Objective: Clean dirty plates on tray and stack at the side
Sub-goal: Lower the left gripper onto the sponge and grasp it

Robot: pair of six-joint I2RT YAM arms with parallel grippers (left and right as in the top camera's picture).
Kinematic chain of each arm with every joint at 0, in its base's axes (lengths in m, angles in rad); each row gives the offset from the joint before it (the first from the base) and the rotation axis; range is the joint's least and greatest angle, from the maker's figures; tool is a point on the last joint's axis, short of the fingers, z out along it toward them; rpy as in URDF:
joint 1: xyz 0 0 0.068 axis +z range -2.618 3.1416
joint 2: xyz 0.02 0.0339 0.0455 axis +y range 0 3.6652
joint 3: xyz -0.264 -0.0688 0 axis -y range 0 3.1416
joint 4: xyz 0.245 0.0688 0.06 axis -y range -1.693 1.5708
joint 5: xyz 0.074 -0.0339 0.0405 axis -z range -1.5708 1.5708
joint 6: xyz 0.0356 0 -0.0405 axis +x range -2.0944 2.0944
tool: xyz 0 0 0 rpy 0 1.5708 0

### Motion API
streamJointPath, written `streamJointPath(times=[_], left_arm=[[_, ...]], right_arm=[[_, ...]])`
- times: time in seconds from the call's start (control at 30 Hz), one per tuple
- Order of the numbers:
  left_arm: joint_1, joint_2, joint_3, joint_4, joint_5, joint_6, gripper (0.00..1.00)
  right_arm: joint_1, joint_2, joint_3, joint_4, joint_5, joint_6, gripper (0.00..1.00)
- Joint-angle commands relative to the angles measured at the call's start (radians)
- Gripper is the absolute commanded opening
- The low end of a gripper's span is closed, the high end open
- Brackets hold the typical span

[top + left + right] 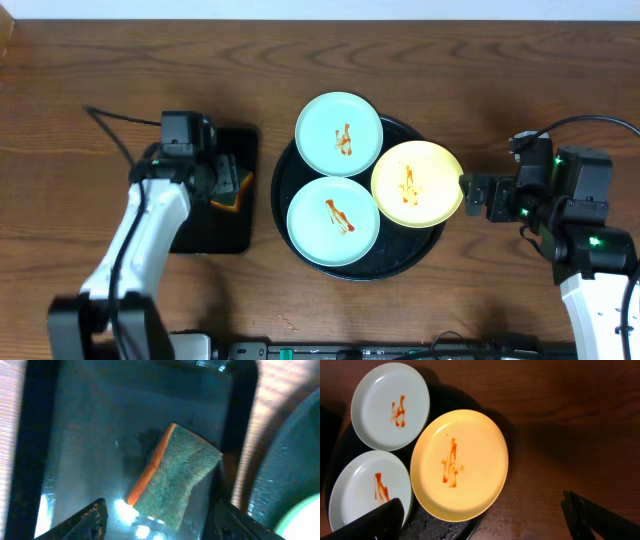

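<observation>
Three plates lie on the round black tray (400, 268), each with an orange-brown sauce streak: a mint-green plate (338, 134) at the back, a second mint-green plate (333, 222) in front, and a yellow plate (416, 184) on the right, overhanging the rim. My right gripper (475, 195) is open just right of the yellow plate (460, 465), holding nothing. The left gripper (160, 520) hangs open over a sponge (180, 477) with a green scouring face and orange edge. Its fingers stand on either side of the sponge, apart from it.
The sponge (232, 200) lies in a smaller rectangular black tray (215, 240), left of the round one. Bare brown wood tabletop (100, 80) surrounds both trays. A black cable (115, 125) attached to the left arm loops above it.
</observation>
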Motion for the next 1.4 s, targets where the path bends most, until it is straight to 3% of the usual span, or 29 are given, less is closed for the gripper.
streamJointPath(times=[0.0,0.33,0.57,0.73,1.07,1.23,1.37], left_arm=[[-0.001,0.077,0.016,0.013,0.005,0.075,0.63],[-0.001,0.194,0.016,0.028,0.049,0.124,0.61],[-0.001,0.193,0.017,0.056,0.052,0.124,0.61],[-0.001,0.192,0.017,0.086,0.052,0.124,0.66],[-0.001,0.189,0.018,0.103,0.052,0.124,0.64],[-0.001,0.189,0.018,0.092,0.056,0.096,0.54],[-0.001,0.189,0.018,0.071,0.056,0.095,0.4]], right_arm=[[0.002,0.001,0.023,0.002,-0.011,-0.011,0.99],[0.002,0.001,0.021,0.002,-0.011,-0.011,0.99],[0.002,0.001,0.021,0.0,-0.011,-0.011,0.99],[0.002,0.001,0.021,-0.002,-0.011,-0.011,0.99],[0.002,0.001,0.021,-0.002,-0.011,-0.011,0.99],[0.002,0.001,0.021,-0.002,-0.011,-0.011,0.99],[0.002,0.001,0.021,-0.003,-0.011,-0.011,0.99]])
